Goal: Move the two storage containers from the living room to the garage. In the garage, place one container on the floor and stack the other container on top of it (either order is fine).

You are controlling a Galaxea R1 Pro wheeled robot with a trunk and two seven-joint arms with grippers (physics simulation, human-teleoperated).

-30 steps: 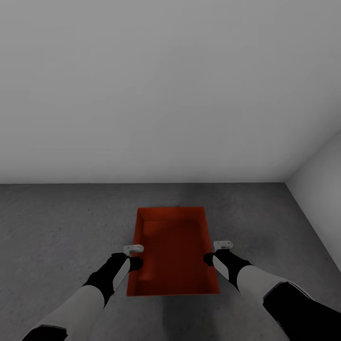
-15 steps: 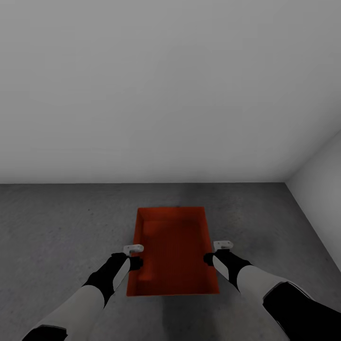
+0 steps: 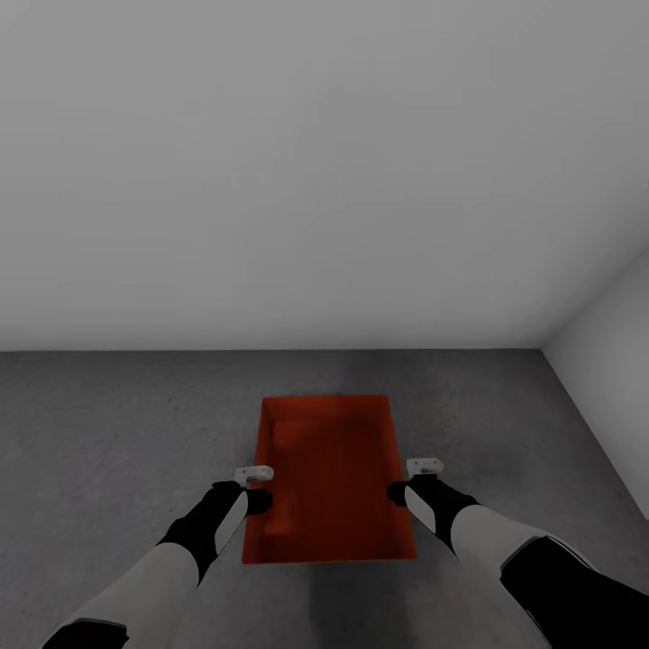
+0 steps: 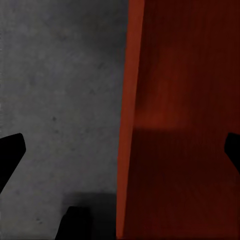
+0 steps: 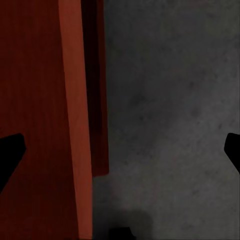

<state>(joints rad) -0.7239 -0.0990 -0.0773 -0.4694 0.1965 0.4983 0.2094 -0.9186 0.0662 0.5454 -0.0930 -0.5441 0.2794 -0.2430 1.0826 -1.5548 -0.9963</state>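
A red-orange storage container (image 3: pixel 333 478) rests on top of the other one on the dark grey garage floor (image 3: pixel 108 451), its long sides running away from me. In the right wrist view its wall (image 5: pixel 75 115) stands over a second, darker red-orange edge (image 5: pixel 100 100) just outside and below it, which looks like the other container underneath. My left gripper (image 3: pixel 255 487) is open astride the left long wall (image 4: pixel 132 100), its fingers wide apart on either side. At the right long wall my right gripper (image 3: pixel 406 484) is open too, one finger inside the bin and one outside.
A plain pale grey wall (image 3: pixel 315 180) rises just beyond the container. A second grey wall (image 3: pixel 613 361) closes the corner at the right. Speckled concrete floor stretches to the left and in front of the bin.
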